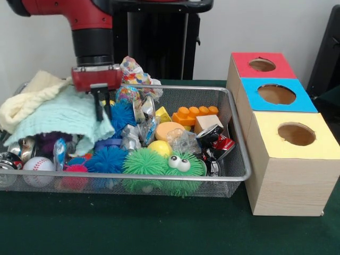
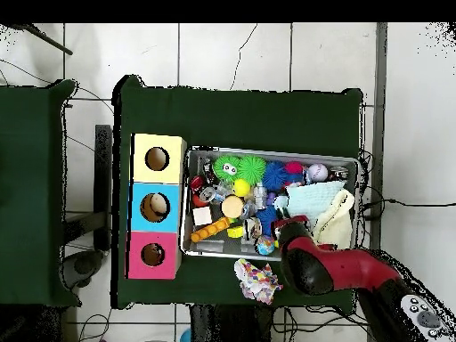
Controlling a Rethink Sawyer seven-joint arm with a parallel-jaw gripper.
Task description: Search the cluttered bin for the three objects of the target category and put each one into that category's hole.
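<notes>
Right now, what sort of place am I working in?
Probably a lab test bench: a green-covered table on tiled floor, a toy-filled wire bin, and a three-hole sorting box.

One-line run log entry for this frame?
phase: search | gripper: over wire bin, above blue spiky ball, holding mint-green towel | yellow box, blue box, red box: holes show nothing inside

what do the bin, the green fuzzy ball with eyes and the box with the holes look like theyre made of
Bin: silvery metal wire mesh, see-through sides, shiny rim. Green ball with eyes: probably soft rubbery plastic, covered in thin floppy spikes. Box: looks like pale wood or wood-grain laminate, with matte red, blue and yellow tops.
</notes>
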